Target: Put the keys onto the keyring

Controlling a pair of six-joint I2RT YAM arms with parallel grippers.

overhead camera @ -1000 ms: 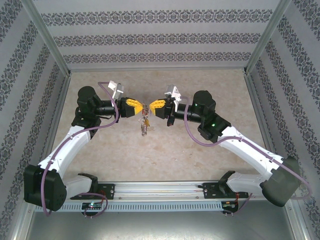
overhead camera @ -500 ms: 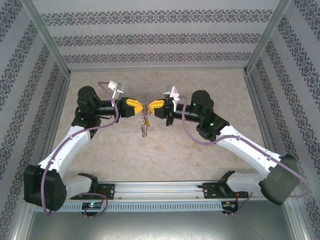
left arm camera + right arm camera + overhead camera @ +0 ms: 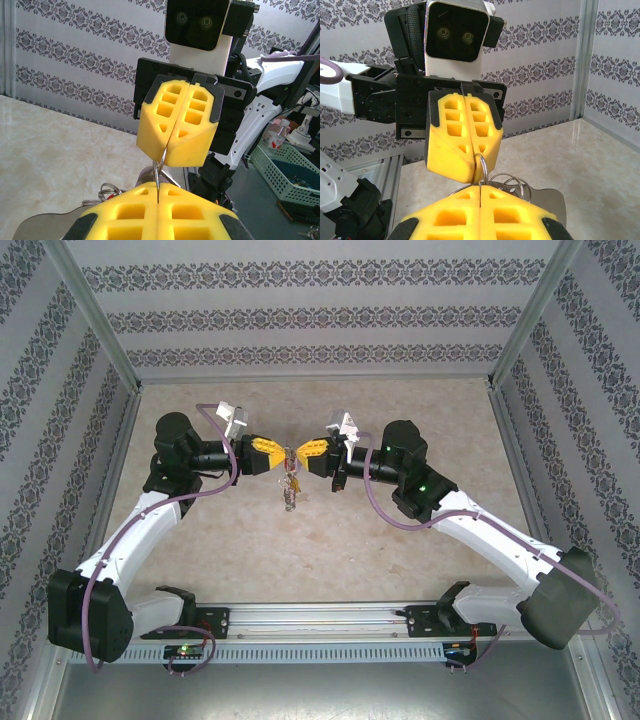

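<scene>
meeting tip to tip at frame centre, the left gripper (image 3: 281, 456) and right gripper (image 3: 300, 455) both had fingers pressed together on the keyring (image 3: 290, 465); keys (image 3: 289, 498) dangled below it, with bare table (image 3: 330, 560) on every side, walls (image 3: 320, 320) well apart from the arms

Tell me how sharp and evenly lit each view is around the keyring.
Top external: soft, even light, weak shadows, but the keyring is too small for detail. Left wrist: the right hand is crisp, the ring wire thin but visible, no glare. Right wrist: the left hand is sharp; the ring loops catch mild highlights.
</scene>
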